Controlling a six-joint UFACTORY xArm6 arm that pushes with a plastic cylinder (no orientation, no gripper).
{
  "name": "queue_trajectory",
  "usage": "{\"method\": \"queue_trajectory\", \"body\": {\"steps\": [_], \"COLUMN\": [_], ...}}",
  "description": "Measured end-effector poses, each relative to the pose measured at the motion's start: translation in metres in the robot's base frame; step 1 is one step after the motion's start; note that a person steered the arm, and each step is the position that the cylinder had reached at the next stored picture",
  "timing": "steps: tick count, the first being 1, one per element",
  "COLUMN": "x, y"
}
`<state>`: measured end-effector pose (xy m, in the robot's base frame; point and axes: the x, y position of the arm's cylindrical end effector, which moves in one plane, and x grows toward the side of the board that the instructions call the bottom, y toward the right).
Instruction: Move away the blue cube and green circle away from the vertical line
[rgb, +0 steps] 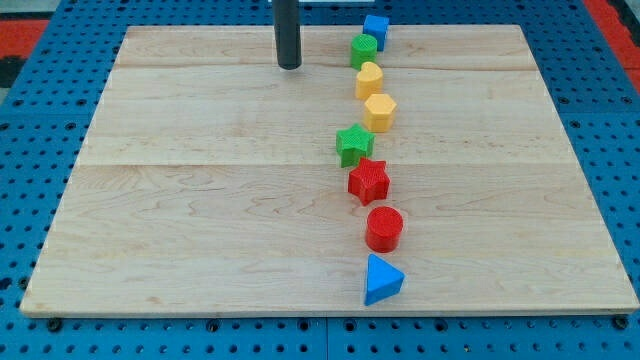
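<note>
1. Eight blocks stand in a rough vertical line on the wooden table (200, 200), right of centre in the view. From top to bottom: blue cube (376, 29), green circle (364, 49), yellow block with a rounded top (369, 79), yellow hexagon (380, 112), green star (354, 145), red star (368, 181), red cylinder (384, 228), blue triangle (382, 280).
2. The blue cube sits at the table's top edge, at the head of the line. The green circle lies just below and slightly to the view's left of it; the two appear to touch.
3. My tip (290, 66) rests on the table near the top edge, to the view's left of the green circle and apart from every block. There is no gripper on this rig, only the plain rod, so nothing is held.
4. Handling judgement: both target blocks look like small, rigid, light plastic pieces that should slide readily on smooth wood. They cannot be gripped, only pushed.
5. Contact judgement: a flat face of the blue cube, met squarely, should push straight; the green circle's curved side may roll off the tip unless it is met through its centre.
6. Risk judgement: the rounded yellow block lies just beside the green circle and may be dragged along.
</note>
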<state>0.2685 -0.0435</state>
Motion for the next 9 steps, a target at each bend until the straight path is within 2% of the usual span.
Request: {"method": "queue_trajectory", "body": {"steps": [2, 5, 7, 9], "x": [-0.003, -0.040, -0.041, -0.064], "y": [0.005, 0.008, 0.008, 0.056]}}
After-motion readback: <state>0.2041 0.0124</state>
